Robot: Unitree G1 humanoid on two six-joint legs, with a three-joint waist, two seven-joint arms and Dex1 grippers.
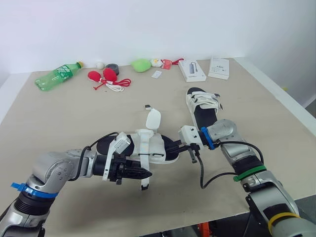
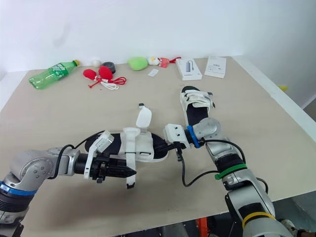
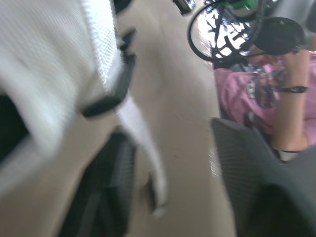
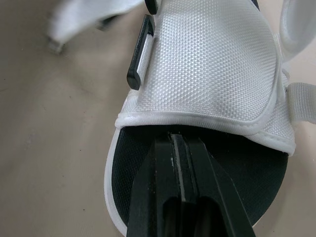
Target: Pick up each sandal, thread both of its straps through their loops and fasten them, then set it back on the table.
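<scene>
Left pincer (image 1: 140,173): narrow, beside the hanging strap (image 1: 144,183).
Right pincer (image 4: 180,143): narrow, tips on the sandal (image 4: 212,69) footbed.

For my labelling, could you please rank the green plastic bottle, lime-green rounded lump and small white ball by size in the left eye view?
green plastic bottle
lime-green rounded lump
small white ball
</scene>
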